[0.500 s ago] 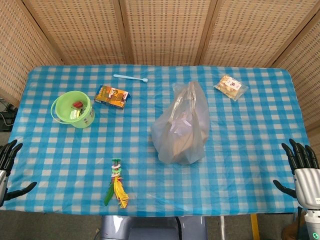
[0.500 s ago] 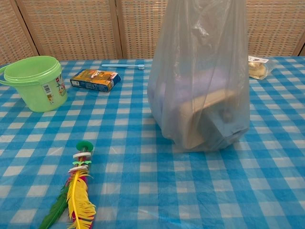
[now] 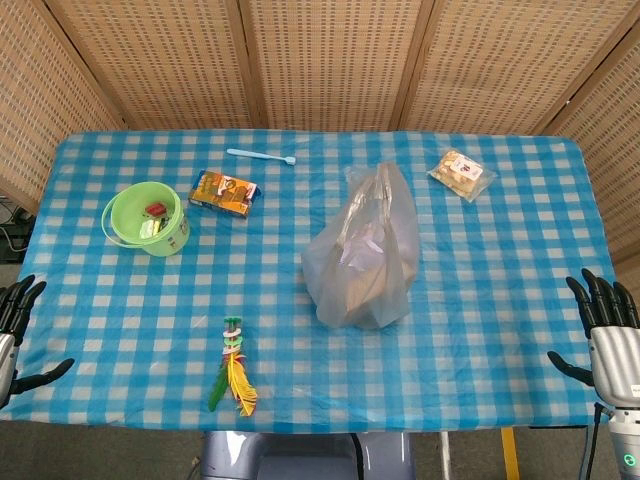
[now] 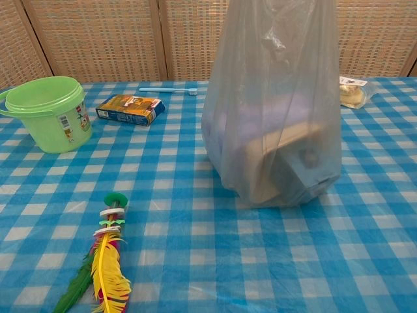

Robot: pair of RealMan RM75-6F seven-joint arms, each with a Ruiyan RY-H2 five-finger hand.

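Blue-and-white checked cloth covers the bench (image 3: 500,300). Only the head view shows the hands: the left hand (image 3: 12,335) hangs off the bench's left edge and the right hand (image 3: 608,338) off its right edge, each with fingers spread and holding nothing, well apart from every object. The chest view shows neither hand, but it reveals the contents of the translucent plastic bag (image 4: 273,111) at mid-bench: a tan box and a blue item. Woven rattan screens (image 3: 330,60) close off the back. A green bucket (image 3: 147,220) at far left holds small red and yellow things. Beside it lies an orange box (image 3: 224,190), behind that a light-blue toothbrush (image 3: 261,155). A feathered shuttlecock (image 3: 233,368) lies near the front edge, and a wrapped snack packet (image 3: 462,173) sits at back right.
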